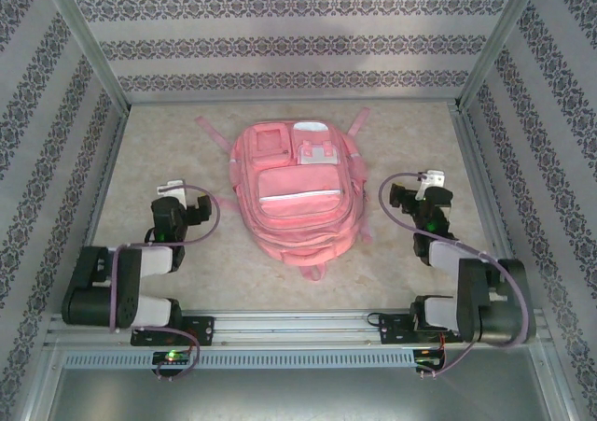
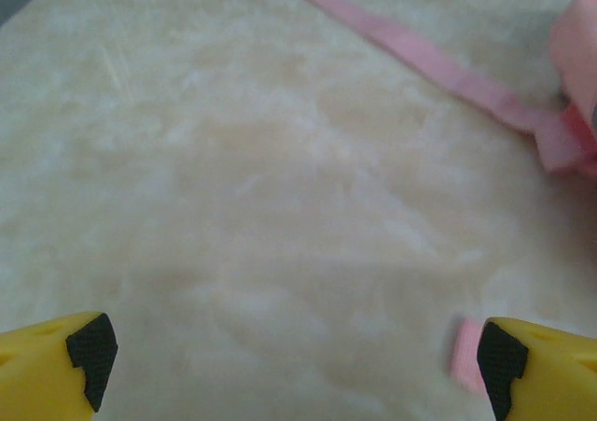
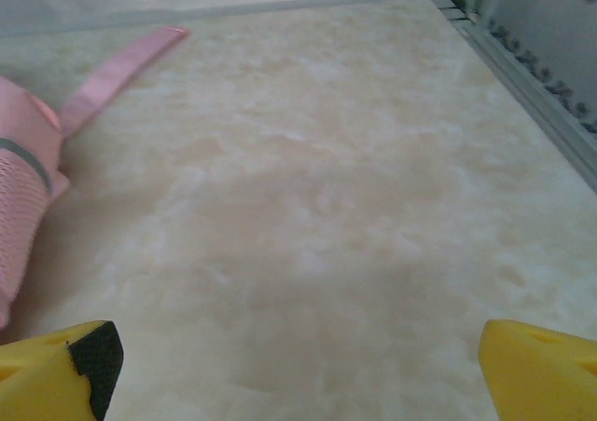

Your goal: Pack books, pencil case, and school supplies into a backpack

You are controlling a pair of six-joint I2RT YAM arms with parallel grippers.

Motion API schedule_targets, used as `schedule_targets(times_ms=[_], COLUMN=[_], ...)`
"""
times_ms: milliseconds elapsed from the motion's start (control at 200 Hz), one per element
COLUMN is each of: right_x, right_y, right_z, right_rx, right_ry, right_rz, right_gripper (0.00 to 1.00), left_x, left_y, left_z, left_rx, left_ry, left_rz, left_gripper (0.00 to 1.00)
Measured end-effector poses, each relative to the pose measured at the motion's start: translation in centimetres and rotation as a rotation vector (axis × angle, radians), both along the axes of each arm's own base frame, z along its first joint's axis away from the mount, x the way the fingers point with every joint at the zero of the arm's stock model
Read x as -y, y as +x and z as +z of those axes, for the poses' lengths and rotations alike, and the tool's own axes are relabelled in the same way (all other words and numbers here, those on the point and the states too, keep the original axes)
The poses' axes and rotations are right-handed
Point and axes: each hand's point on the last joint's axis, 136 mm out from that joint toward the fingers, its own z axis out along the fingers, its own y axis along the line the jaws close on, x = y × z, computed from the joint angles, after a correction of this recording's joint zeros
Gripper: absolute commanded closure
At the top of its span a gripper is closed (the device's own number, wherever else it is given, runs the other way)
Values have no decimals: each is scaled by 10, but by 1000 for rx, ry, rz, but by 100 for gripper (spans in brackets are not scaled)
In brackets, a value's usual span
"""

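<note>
Beige tabletop (image 1: 159, 146), arms (image 1: 121, 276) (image 1: 480, 300) folded beside backpack (image 1: 289, 202)

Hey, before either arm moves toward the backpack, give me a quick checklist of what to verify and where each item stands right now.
1. Left gripper open with nothing between its fingers: ok.
2. Right gripper open with nothing between its fingers: ok.
3. Backpack lying flat between the two arms, front pockets up: ok.
4. Main zipper open for packing: cannot tell.
5. Right strap clear of the right gripper: ok.
6. Left gripper clear of fabric: cannot tell. A pink piece lies close beside it, and whether they touch is unclear.
</note>
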Motion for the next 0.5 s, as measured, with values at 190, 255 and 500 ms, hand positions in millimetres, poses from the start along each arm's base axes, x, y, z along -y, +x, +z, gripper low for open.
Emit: schedule_targets(times_ms=[190,255,500], right_x=[-12,-12,-16], right_y=[3,3,27], right_z=[-28,-37,-5], right_rx=[37,7,85], right_ry=[21,23,-17], right_rz=[67,67,44], right_gripper=[2,2,2], left_x=[-13,-9,-8], left_y=[4,11,15], left_z=[-21,-12,11], left_rx=[24,51,152], left_ry=[-45,-50,-43], left_rz=[-12,-38,-46], left_gripper=[0,0,0])
